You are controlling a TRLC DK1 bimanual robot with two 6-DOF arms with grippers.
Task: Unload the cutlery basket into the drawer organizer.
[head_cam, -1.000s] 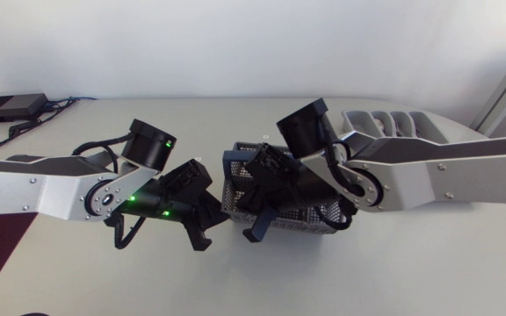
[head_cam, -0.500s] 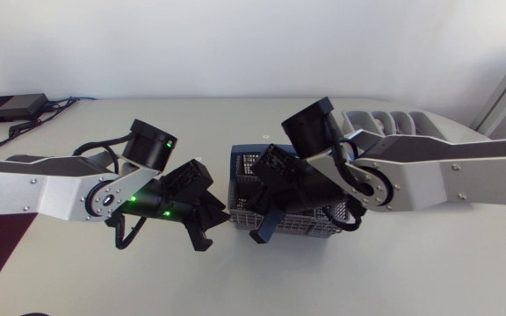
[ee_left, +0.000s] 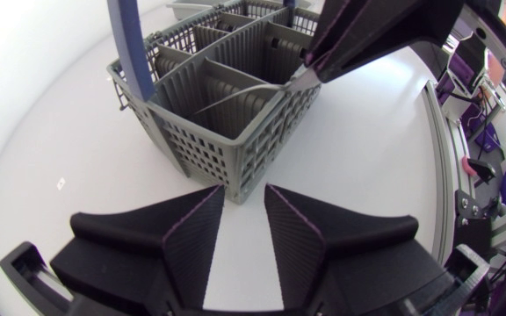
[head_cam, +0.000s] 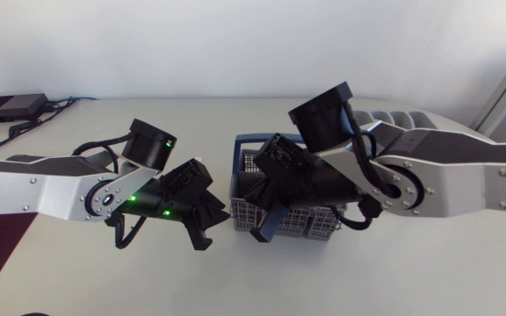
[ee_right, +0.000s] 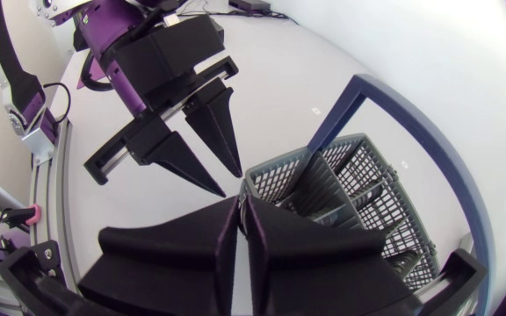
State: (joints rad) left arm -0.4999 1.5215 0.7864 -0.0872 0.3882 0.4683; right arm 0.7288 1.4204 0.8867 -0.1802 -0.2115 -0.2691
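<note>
The right end effector (ee_right: 240, 206) is pinching a utensil (ee_left: 244, 95) slanting into the basket (ee_left: 227, 149) — the drawer organizer (head_cam: 398, 120) is lying far right, nearer this arm; the left end effector (ee_left: 244, 191) is gaping open.

The cutlery basket (ee_left: 235, 123) is matt grey plastic lattice with a smooth blue handle (ee_left: 135, 48), the thin cutlery piece (ee_left: 244, 93) gleams like polished metal, and the table (ee_left: 51, 149) is smooth, matt white.
</note>
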